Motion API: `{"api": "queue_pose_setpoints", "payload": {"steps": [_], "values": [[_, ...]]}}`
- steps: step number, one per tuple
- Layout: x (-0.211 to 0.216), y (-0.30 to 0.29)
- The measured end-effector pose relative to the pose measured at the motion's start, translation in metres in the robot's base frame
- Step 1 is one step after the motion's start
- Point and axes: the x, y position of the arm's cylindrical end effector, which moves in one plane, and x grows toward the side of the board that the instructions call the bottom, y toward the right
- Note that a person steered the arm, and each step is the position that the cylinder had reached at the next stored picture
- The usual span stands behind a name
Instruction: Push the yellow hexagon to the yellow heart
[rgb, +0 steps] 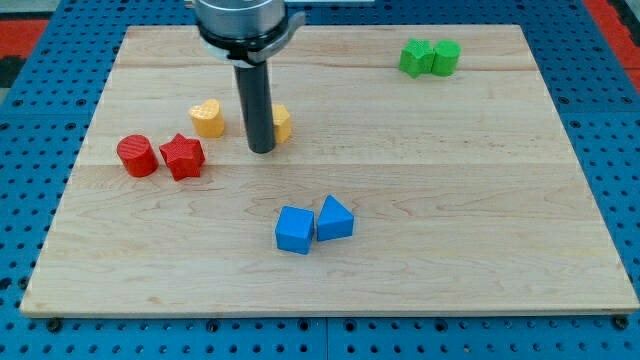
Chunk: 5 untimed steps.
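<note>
The yellow hexagon (282, 122) lies left of the board's centre near the view's top, mostly hidden behind my rod. The yellow heart (207, 117) lies to its left, a short gap away. My tip (261, 149) rests on the board between them, right against the hexagon's left side and a little to the right of the heart.
A red cylinder (137, 156) and a red star (182, 156) touch each other at the left. Two blue blocks (295, 230) (335, 219) touch below centre. Two green blocks (416, 57) (446, 57) sit together at the top right. The wooden board (480, 200) lies on a blue pegboard.
</note>
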Motion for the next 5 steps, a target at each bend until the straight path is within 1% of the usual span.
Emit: {"api": "queue_pose_setpoints", "payload": {"steps": [1, 2, 3, 4, 5], "values": [[0.0, 0.003], [0.0, 0.054], [0.0, 0.072], [-0.025, 0.088], [-0.028, 0.088]]}}
